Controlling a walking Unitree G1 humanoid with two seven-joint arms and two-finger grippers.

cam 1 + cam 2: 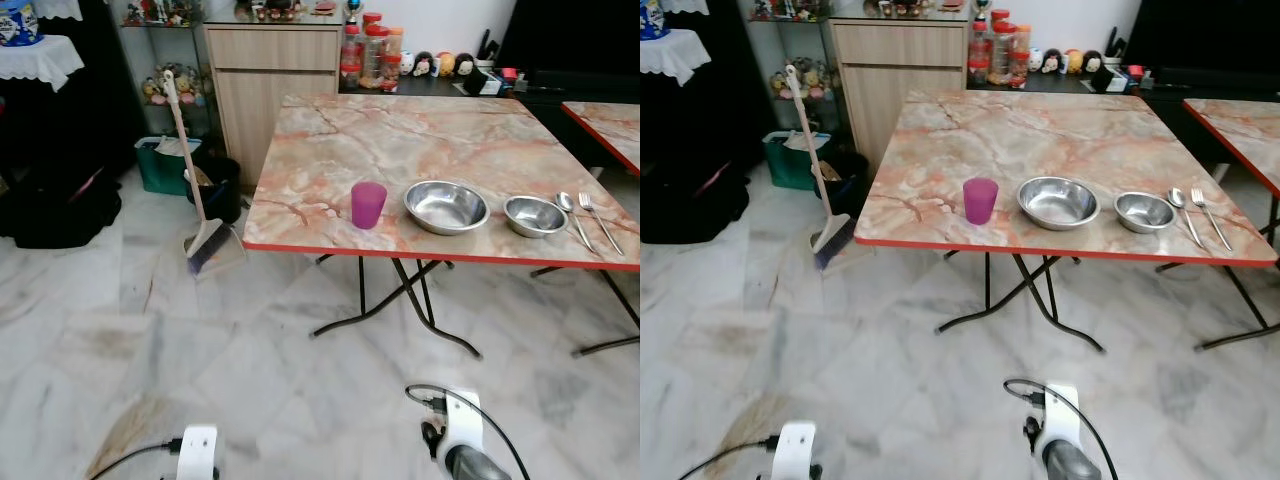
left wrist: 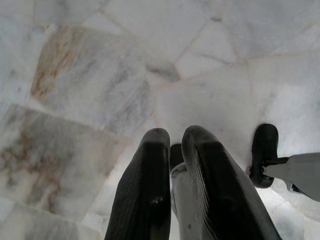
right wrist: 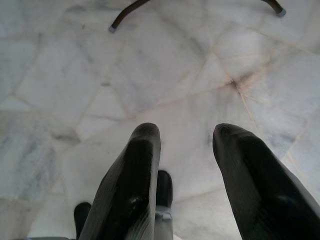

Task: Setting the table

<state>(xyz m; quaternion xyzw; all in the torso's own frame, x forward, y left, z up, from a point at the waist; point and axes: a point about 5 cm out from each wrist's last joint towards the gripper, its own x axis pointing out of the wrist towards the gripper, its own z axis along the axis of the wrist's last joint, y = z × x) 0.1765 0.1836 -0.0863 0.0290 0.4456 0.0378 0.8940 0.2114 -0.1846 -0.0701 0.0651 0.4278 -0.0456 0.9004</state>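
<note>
On a marble-patterned folding table point(image 1: 430, 140) with a red edge, a place setting runs in a row along the near side: a purple cup point(image 1: 368, 204), then a large steel bowl point(image 1: 446, 206), a small steel bowl point(image 1: 534, 216), a spoon point(image 1: 572, 217) and a fork point(image 1: 598, 221), the last two lying just beside each other near the right corner. To the table's left a broom point(image 1: 196, 190) leans by a dark bin point(image 1: 216, 186), with a wooden cabinet point(image 1: 272, 80) behind. Both arms hang low over the pale marble floor point(image 1: 120, 340), well short of the table. The left gripper point(image 2: 176, 137) holds nothing, its fingers nearly together; the right gripper point(image 3: 184, 134) also holds nothing, its fingers spread apart.
</note>
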